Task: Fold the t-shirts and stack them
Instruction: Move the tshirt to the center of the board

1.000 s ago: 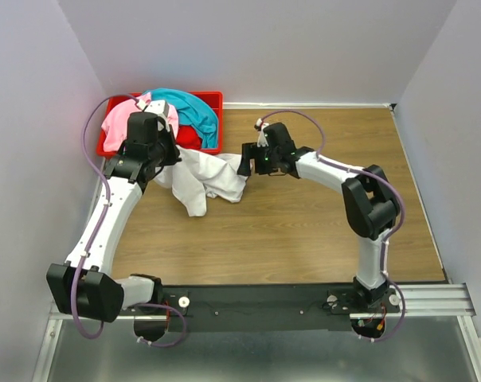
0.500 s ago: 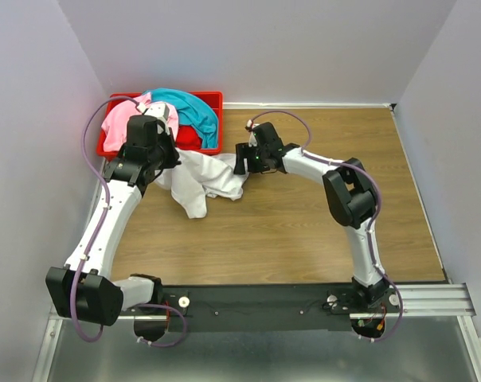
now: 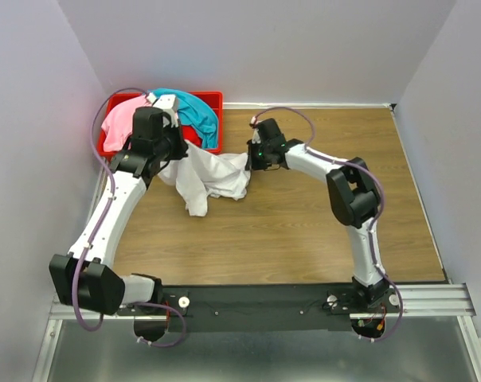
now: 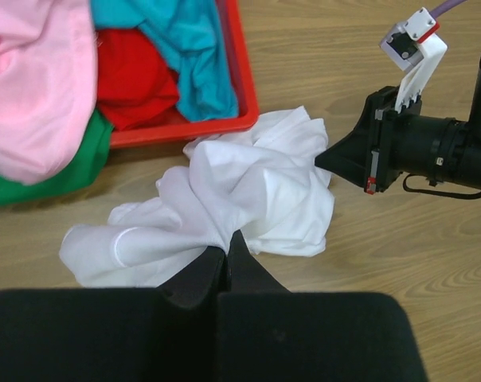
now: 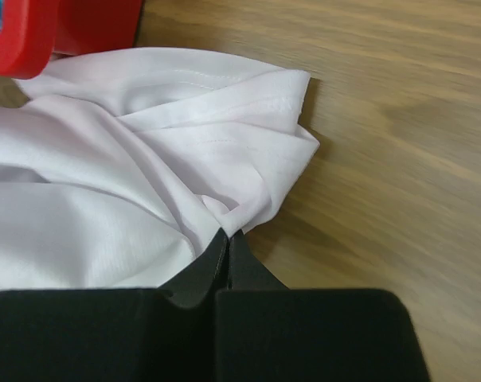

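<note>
Two grips on white t-shirt (image 3: 213, 173) beside red bin (image 3: 217, 100): right tool (image 5: 227, 237) just snapped shut on it, left tool (image 4: 227, 250) already pinching. Spreading can probably start.

No text, label, brand or number is readable anywhere, neither on the white t-shirt (image 4: 256, 183) nor the red bin (image 4: 242, 87)

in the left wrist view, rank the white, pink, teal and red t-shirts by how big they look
1. white t-shirt
2. pink t-shirt, cut off by the frame
3. teal t-shirt
4. red t-shirt, partly covered
Only the visible parts are compared.
</note>
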You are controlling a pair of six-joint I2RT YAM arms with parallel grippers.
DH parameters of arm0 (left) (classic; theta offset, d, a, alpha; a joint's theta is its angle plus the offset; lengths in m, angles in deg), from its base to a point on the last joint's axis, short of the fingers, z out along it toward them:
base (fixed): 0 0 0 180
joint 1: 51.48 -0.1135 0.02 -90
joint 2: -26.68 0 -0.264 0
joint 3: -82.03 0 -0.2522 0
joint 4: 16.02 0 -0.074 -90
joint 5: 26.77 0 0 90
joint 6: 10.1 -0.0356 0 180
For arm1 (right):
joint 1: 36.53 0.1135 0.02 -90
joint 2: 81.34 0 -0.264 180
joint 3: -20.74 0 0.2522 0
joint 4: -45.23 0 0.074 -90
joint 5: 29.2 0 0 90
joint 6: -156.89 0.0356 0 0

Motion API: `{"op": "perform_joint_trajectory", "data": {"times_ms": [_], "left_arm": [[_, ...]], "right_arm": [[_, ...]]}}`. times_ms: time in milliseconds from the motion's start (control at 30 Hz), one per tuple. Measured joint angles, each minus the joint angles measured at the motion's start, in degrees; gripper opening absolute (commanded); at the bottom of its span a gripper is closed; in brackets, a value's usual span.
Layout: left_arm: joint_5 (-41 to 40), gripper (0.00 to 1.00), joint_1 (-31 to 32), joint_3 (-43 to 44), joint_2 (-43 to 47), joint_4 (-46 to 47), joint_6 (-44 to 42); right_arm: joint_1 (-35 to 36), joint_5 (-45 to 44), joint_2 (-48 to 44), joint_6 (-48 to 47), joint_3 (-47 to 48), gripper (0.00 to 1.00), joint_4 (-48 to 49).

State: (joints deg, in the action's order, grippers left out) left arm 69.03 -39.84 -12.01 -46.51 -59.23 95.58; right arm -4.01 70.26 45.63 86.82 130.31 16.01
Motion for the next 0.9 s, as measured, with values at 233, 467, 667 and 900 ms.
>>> {"op": "perform_joint_trajectory", "data": {"times_ms": [233,467,667,900], "left_arm": [[3.04,0.0,6.25,11.58,-6.21,2.34,-1.11],[5.49,0.0,9.99,23.04,-9.46,2.43,-1.09],[7.26,0.0,13.57,29.16,-12.7,2.62,-1.33],[8.11,0.49,15.52,37.83,-26.1,3.56,-1.88]], "right_arm": [[-6.58,-4.74,-18.1,0.52,-3.21,0.02,-5.38],[-8.57,-14.62,-39.52,0.42,-3.19,0.02,-9.31],[-8.46,-22.75,-44.5,0.37,-3.17,0.02,-14.12],[-13.79,-28.57,-42.18,0.04,-3.91,0.33,-15.96]]}}
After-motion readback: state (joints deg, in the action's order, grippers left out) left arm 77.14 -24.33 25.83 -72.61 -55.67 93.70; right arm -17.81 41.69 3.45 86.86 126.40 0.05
